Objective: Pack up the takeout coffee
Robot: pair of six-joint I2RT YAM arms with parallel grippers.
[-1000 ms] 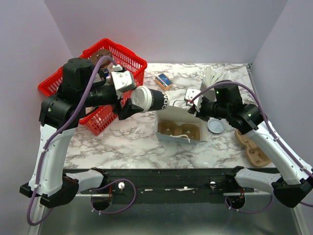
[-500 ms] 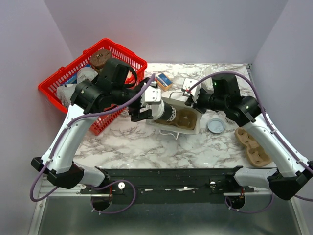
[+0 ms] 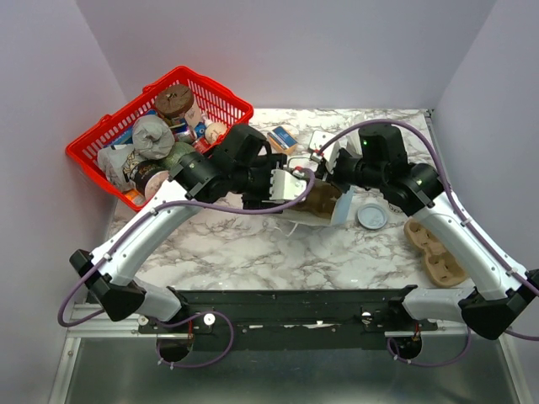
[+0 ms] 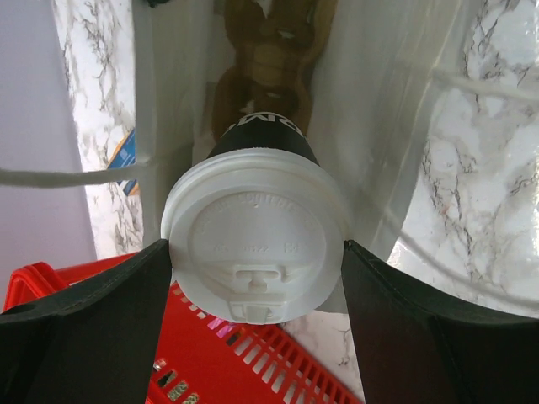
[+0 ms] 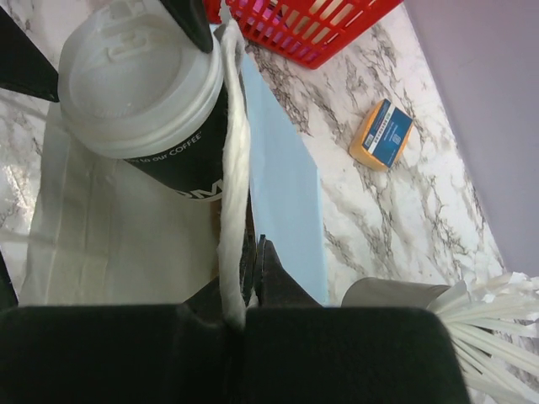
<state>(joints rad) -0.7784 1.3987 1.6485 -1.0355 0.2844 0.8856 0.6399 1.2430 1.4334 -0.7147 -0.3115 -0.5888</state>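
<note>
The takeout coffee (image 4: 253,227), a dark cup with a white lid, hangs between the fingers of my left gripper (image 4: 257,249), which press on both sides of the lid. Its body points into the mouth of a white paper bag (image 4: 387,109) that has a brown cup carrier (image 4: 269,50) inside. In the right wrist view the coffee (image 5: 139,76) sits just inside the bag's rim. My right gripper (image 5: 261,246) is shut on the bag's edge beside its twisted handle (image 5: 232,168). From above, my left gripper (image 3: 301,192) and right gripper (image 3: 335,178) meet at the bag (image 3: 344,206).
A red basket (image 3: 221,99) full of items stands at the back left. A small blue and orange box (image 3: 282,139) lies behind the bag. A loose lid disc (image 3: 371,217) and a second cardboard carrier (image 3: 434,252) lie to the right. White straws (image 5: 480,311) stand near my right wrist.
My left arm has swung right from beside the basket, carrying the coffee to the bag's mouth. The right gripper has tipped the bag towards it.
</note>
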